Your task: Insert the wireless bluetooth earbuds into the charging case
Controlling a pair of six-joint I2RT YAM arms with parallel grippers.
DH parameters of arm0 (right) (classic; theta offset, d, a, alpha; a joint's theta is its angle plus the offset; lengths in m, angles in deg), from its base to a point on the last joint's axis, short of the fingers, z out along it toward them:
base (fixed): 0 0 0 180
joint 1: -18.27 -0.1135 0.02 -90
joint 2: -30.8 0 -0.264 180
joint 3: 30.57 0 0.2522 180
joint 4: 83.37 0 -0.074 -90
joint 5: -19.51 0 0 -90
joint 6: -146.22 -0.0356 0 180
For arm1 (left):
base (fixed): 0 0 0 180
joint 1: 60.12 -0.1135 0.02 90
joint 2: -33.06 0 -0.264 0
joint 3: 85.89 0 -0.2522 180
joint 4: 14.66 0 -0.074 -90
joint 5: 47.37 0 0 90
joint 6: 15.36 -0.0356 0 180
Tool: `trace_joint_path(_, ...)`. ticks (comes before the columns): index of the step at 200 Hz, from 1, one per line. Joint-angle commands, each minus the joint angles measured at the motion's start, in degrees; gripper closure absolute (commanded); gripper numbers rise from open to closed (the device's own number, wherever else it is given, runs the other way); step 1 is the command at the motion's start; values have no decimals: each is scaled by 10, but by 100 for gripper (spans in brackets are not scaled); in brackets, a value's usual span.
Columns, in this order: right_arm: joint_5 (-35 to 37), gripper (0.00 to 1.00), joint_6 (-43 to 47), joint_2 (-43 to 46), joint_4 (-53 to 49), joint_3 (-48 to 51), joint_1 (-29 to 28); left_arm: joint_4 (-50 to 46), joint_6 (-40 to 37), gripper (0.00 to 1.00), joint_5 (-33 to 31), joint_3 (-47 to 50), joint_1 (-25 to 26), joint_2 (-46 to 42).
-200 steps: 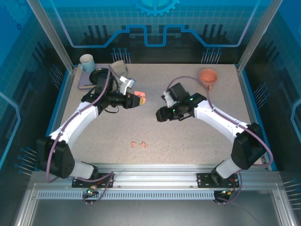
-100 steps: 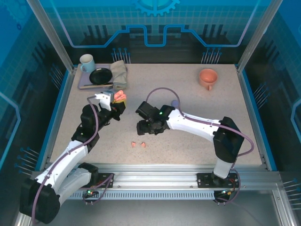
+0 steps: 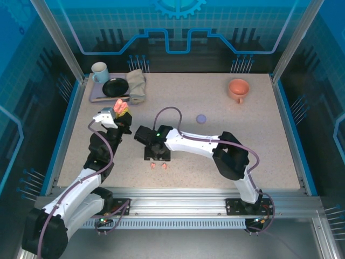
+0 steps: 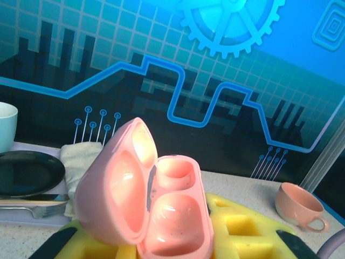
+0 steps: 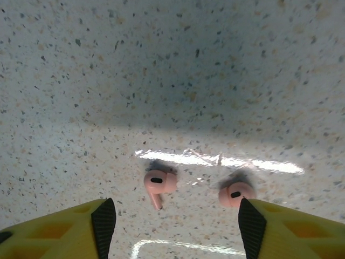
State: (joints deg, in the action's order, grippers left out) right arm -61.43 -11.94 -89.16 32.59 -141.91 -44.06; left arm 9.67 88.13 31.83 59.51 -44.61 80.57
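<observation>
Speckled beige tabletop (image 3: 253,124), blue circuit-print walls (image 3: 178,32), left claw (image 4: 173,243) clenching pink case (image 4: 140,194), right claw (image 5: 177,218) spread above earbuds (image 5: 160,183)

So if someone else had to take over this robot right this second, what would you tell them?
Left fingers: shut on the pink charging case, held up with its lid open and both wells empty.
Right fingers: open, holding nothing, hanging low over two pink earbuds that lie apart on the table.
Done: case picked up and opened.
Left: pick up each earbud and seat it in the case.
</observation>
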Motion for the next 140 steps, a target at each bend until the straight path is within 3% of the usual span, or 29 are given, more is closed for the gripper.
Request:
trace_joint_path(1,12,36,-67,-32,-54,-39,-15,37,2,100,-12,-16,1,-9)
trace_joint_path(140,-24,42,-102,-153,-93,-143,-23,30,-25,100,-3,-12,0,-19)
